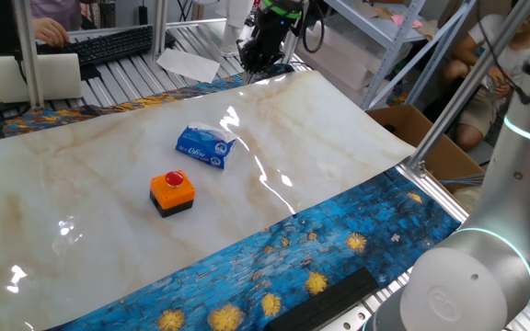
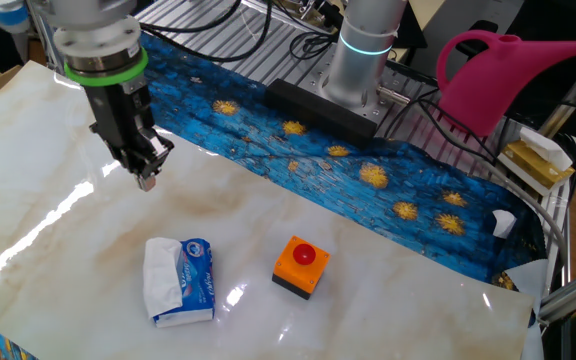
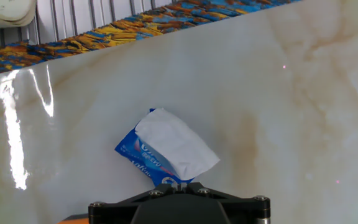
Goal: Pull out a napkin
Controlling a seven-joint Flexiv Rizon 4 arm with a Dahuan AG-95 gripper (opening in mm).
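the fingers [image 2: 147,178] hang above the marble-patterned table [image 2: 388,300], up off the surface and well apart from everything lying on it. in the other fixed view the two tips sit pressed close together with nothing between them, so the hand looks closed and holds nothing. in one fixed view the same fingers [image 1: 251,66] show at the far edge of the table, dark and small, and their gap cannot be made out there. the hand view shows only the black underside of the hand at the bottom edge, not the tips.

the napkin [image 2: 161,278] is a white, crumpled sheet poking out of the blue packet [image 2: 197,280], which lies flat on the table. in the other fixed view the packet is near the front edge, left of centre, with the napkin spilling from its left side. in one fixed view the napkin [image 1: 221,133] rises from the far right end of the blue packet [image 1: 201,147]. in the hand view the napkin [image 3: 176,144] lies over the blue packet [image 3: 143,155] and covers much of its top.

an orange box with a red button [image 2: 301,266] stands just to the right of the packet in the other fixed view, apart from it. a blue cloth with yellow flowers [image 2: 368,170] runs along the far side of the table, and a pink watering can [image 2: 513,75] sits at the far right.
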